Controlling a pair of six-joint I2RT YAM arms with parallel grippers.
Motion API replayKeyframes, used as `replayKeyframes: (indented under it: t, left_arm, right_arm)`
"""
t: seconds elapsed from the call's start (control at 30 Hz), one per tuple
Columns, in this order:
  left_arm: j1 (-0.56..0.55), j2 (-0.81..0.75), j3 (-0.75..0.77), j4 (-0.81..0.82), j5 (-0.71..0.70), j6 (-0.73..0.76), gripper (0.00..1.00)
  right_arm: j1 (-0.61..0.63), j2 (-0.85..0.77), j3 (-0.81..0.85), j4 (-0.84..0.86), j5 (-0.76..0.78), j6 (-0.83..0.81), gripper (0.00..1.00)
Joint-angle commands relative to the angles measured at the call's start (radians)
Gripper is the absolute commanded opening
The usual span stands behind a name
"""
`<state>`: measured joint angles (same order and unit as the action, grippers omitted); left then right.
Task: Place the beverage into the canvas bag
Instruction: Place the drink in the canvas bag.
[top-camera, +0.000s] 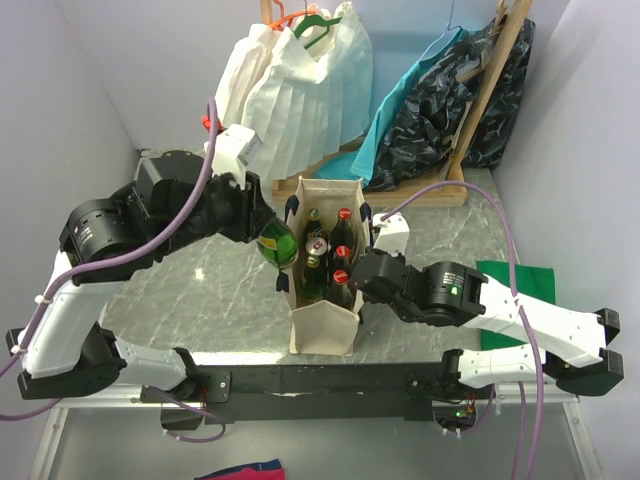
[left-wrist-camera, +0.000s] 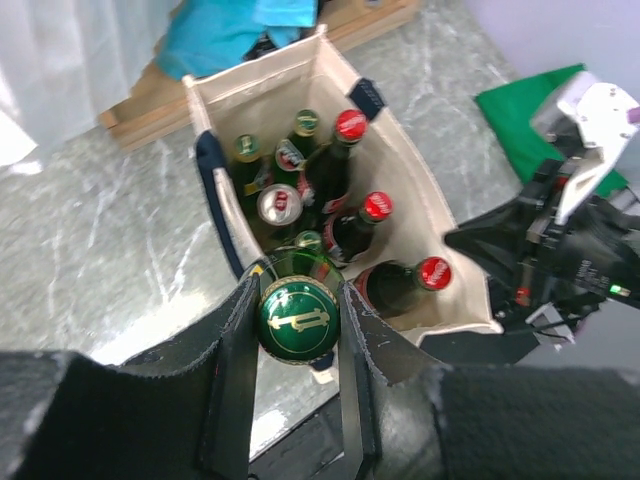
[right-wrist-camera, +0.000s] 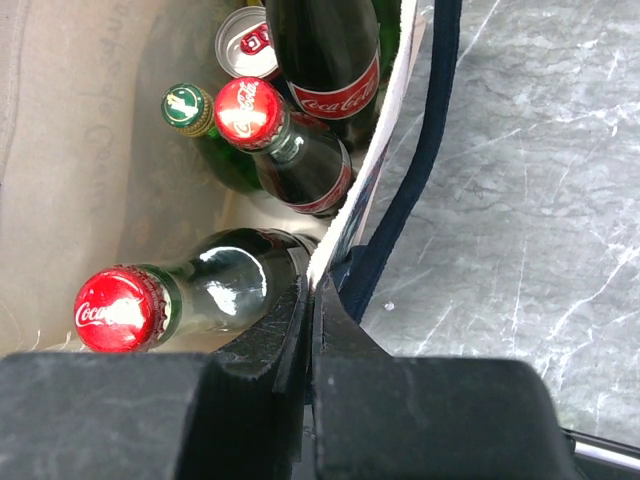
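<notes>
Matt canvas bag (top-camera: 325, 325) — glossy green glass bottle (top-camera: 272, 243).

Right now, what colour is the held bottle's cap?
The cap is green with a gold emblem, clearest in left wrist view.

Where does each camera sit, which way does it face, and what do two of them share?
Top external: above and behind, facing down on the canvas bag; left arm and right arm show.
Left wrist: looks down past the left gripper, shut on a green bottle, into the bag.
Right wrist: looks down the right gripper pinching the bag's rim.
Both wrist views share red-capped Coca-Cola bottles.
</notes>
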<state>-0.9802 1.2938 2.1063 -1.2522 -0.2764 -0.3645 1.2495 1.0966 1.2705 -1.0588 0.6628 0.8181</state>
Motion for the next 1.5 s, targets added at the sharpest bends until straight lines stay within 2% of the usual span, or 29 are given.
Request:
replayKeyframes:
  t: [0.0,0.13,0.37,0.9,1.13,1.47]
  left_arm:
    - [0.003,-0.002,0.046,0.224,0.08,0.018,0.01]
    - [0.002,-0.008,-0.011,0.267,0.138,0.006,0.01]
    - [-0.002,-0.067,-0.219,0.341,0.192,-0.024,0.01]
    - [-0.014,-0.123,-0.327,0.359,0.177,-0.068,0.01]
    - [-0.049,-0.139,-0.419,0.382,0.105,-0.1,0.01]
    - [-0.167,-0.108,-0.46,0.35,-0.112,-0.157,0.01]
  right_arm:
    - [0.001,-0.02,0.003,0.054,0.029,0.013,0.0]
    - [0.001,-0.02,-0.002,0.054,0.027,0.016,0.0]
    - [0.001,-0.029,-0.003,0.051,0.032,0.018,0.0]
    - [0.001,-0.017,0.007,0.051,0.044,-0.002,0.0]
    - [-0.002,-0.017,0.012,0.056,0.051,-0.005,0.0]
    - [-0.002,-0.012,0.007,0.054,0.05,0.003,0.0]
